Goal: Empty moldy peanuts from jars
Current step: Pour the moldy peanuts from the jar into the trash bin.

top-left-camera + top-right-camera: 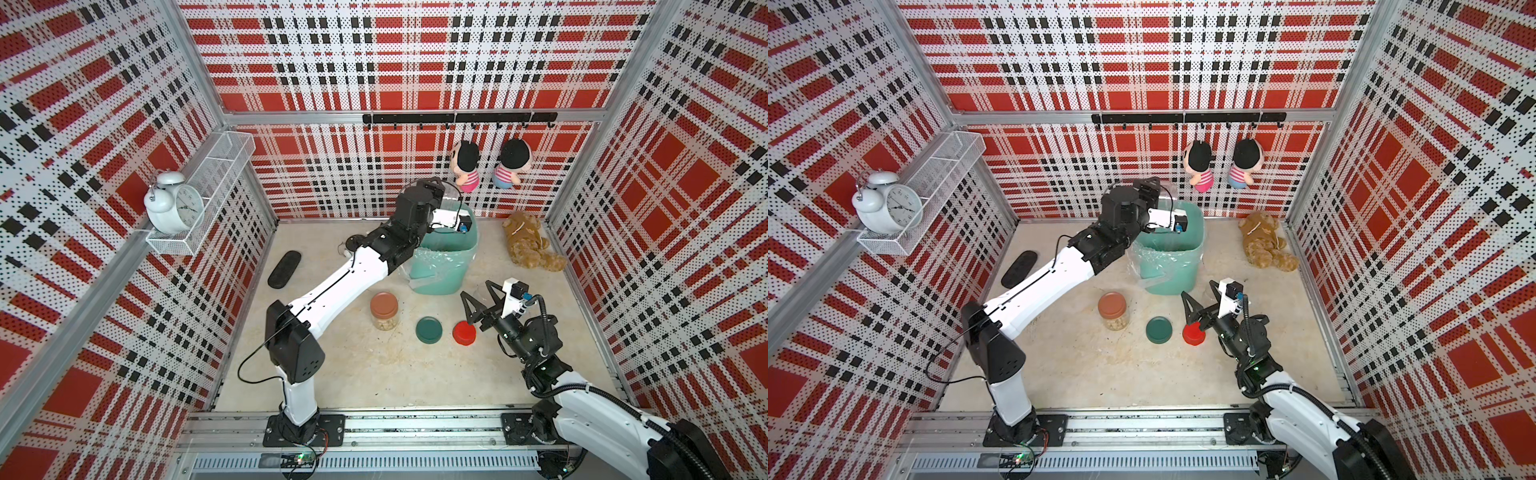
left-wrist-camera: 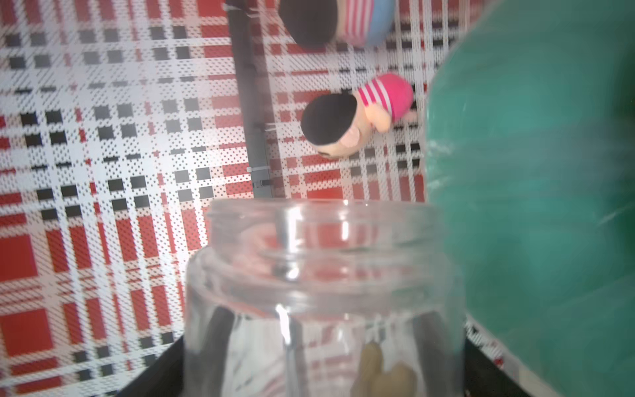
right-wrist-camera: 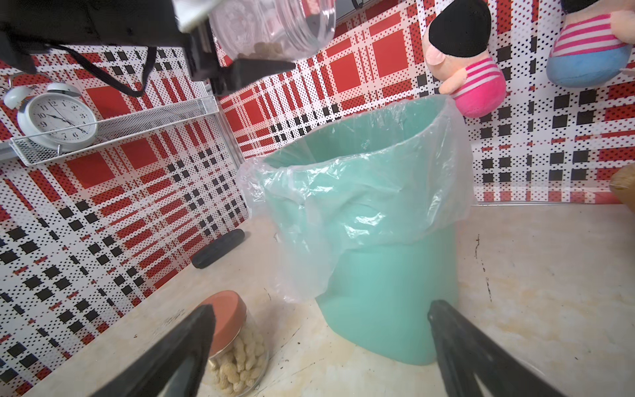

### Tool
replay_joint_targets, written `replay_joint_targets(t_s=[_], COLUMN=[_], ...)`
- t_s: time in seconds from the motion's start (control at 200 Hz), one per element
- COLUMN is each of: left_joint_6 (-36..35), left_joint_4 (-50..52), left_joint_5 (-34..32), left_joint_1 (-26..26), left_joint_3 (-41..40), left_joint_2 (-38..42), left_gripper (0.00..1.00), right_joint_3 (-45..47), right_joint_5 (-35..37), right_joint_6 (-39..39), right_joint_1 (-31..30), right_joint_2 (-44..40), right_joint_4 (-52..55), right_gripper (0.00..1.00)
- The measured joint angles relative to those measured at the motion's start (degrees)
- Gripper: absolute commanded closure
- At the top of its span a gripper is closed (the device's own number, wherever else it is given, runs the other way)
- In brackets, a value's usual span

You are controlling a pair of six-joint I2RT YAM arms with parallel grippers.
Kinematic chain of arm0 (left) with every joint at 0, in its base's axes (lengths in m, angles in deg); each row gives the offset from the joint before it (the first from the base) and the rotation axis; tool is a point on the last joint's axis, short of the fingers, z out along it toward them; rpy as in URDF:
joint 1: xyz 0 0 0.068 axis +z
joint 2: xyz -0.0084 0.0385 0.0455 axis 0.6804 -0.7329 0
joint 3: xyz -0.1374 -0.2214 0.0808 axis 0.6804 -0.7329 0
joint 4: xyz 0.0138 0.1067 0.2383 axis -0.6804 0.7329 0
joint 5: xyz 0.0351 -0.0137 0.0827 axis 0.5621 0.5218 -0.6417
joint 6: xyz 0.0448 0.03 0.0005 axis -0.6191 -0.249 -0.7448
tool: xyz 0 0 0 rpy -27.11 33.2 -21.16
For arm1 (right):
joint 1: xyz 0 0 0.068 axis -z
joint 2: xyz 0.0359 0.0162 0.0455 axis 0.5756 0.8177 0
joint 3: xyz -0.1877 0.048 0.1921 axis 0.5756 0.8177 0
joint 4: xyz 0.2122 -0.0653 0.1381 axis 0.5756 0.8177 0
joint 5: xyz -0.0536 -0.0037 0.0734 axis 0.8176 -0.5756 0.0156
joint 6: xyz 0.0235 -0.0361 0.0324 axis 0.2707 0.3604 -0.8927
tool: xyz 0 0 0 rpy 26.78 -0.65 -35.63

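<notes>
Black plastic fingers point(image 2: 161, 374) of the left gripper point(image 2: 324, 343) clamp both sides of a round, glossy clear lidless jar point(image 2: 323, 275) with a threaded neck. The jaws stand part-way apart, set by the jar's width. The jar is tipped on its side, high over the left side of the teal plastic bin point(image 3: 388, 309), mouth toward the bin opening. A few tan, lumpy leftover peanuts point(image 3: 264, 48) lie on the jar's lower wall near the shoulder.

Right gripper point(image 1: 478, 293): black truss-shaped fingers point(image 3: 185, 350) spread wide with nothing between them. It hovers in front of the bin, slightly to its right.

The bin is tapered with rounded corners and a matte finish. A thin crinkled clear plastic liner point(image 3: 360, 206) folds over the rim and hangs down the outside.

On the beige mottled tabletop point(image 1: 374, 374) in front of the bin:
- Left-front: a short clear cylindrical terracotta-lidded jar point(image 1: 384, 305), upright and closed, packed with pale in-shell peanuts point(image 3: 237, 364).
- Directly in front: a dark green round lid point(image 1: 429, 329), lying flat.
- Right of that: a bright red round lid point(image 1: 464, 332), just beside the right gripper's fingers. They do not touch.
</notes>
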Motion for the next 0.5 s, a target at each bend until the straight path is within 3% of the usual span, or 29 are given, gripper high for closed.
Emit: replay_joint_targets(t_s=[0.18,0.501], left_joint_6=[-14.0,-19.3], left_joint_4=[0.4,-0.9], left_joint_5=[-7.4,-7.6], left_joint_1=[0.3,1.0], left_joint_3=[0.0,-1.7], left_joint_2=[-5.3,-6.8], left_gripper=[1.0,1.0], right_joint_3=[0.1,1.2], right_joint_5=[0.1,0.9], right_joint_6=[-0.3,-0.3], right_joint_1=[0.0,0.0], right_joint_2=[-0.7,-2.6], right_joint_4=[-0.6,-0.9], right_gripper=[0.0,0.0])
